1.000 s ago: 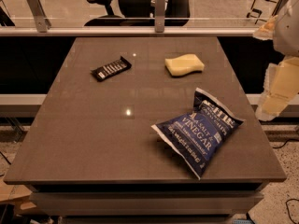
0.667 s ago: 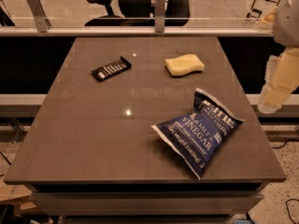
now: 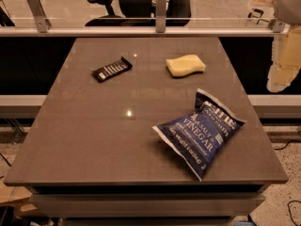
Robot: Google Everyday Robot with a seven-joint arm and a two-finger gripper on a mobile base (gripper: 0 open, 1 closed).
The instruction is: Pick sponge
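Observation:
The pale yellow sponge (image 3: 185, 65) lies flat on the brown table (image 3: 94, 140), toward the far right part of the top. My gripper (image 3: 283, 74), cream-coloured, hangs at the right edge of the view, off the table's right side and raised above its level. It is well to the right of the sponge and not touching it.
A blue salt and vinegar chip bag (image 3: 201, 131) lies near the front right of the table. A black snack bar (image 3: 111, 68) lies at the far left. A rail with glass (image 3: 155, 31) runs behind the table, with an office chair (image 3: 136, 1) beyond it.
My gripper has risen a little and shifted slightly along the right edge of the view. The sponge, bag and black bar have not moved.

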